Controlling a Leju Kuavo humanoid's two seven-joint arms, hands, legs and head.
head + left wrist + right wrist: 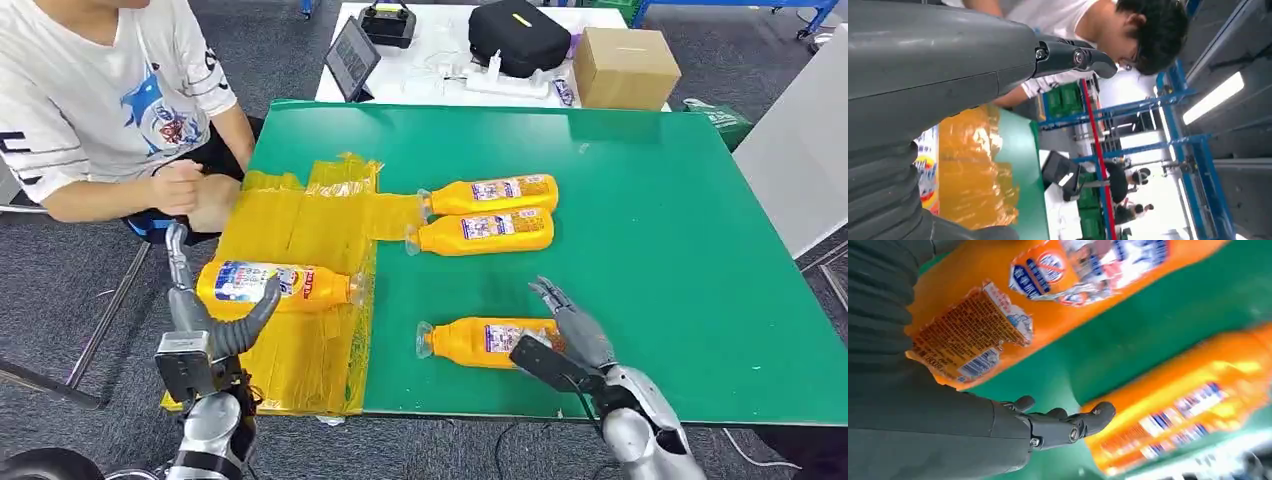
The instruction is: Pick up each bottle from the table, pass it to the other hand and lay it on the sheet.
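Observation:
An orange bottle lies on the yellow sheet at the table's left edge, cap pointing right. My left hand is just in front of it, fingers spread and holding nothing; its wrist view shows the bottle's label on the sheet. A second orange bottle lies on the green table near the front edge. My right hand is at its base end, fingers stretched out beside the bottle, not around it. Two more bottles lie side by side further back.
A person in a white shirt sits at the table's left, a hand close to the sheet. Behind the green table stands a white table with a tablet, a black bag and a cardboard box.

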